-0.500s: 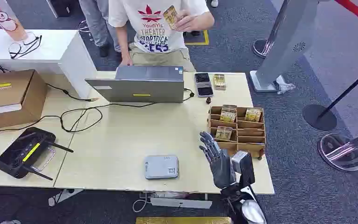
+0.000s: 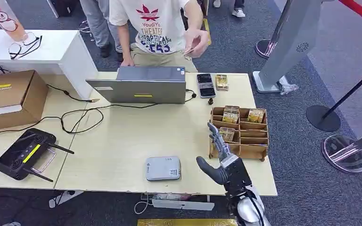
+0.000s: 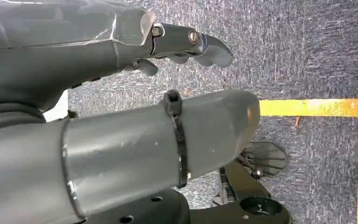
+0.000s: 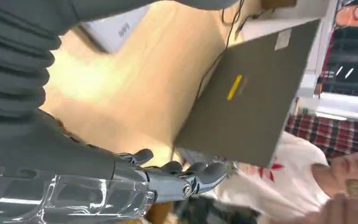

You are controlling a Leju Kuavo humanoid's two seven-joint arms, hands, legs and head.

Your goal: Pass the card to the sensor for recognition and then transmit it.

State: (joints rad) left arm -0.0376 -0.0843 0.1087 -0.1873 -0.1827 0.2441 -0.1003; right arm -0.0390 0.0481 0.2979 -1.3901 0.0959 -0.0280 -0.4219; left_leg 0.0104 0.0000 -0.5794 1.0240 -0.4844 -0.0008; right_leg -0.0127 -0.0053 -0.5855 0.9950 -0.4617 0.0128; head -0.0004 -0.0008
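Observation:
A wooden card rack (image 2: pixel 247 141) stands at the table's right edge with gold cards (image 2: pixel 231 114) upright in its slots. My right hand (image 2: pixel 220 159) hovers at the rack's near left corner, fingers stretched toward the front card (image 2: pixel 226 134), thumb spread to the left, holding nothing. The right wrist view shows its fingers (image 4: pixel 182 179) extended and empty over the tabletop. The grey sensor box (image 2: pixel 163 168) lies flat near the front edge, left of this hand. My left hand (image 3: pixel 186 42) hangs over the carpet, fingers loosely apart, empty.
A person behind the laptop (image 2: pixel 143 84) holds a card (image 2: pixel 188 50) in a lowered hand. A phone (image 2: pixel 206 84) and a card pack (image 2: pixel 222 82) lie beside the laptop. A black controller (image 2: pixel 26 153), cables and a cardboard box (image 2: pixel 9 96) occupy the left. Stanchion bases (image 2: pixel 323 117) stand right.
My right hand has stayed near the rack but turned, its thumb now sticking out left. The person has lowered the raised card.

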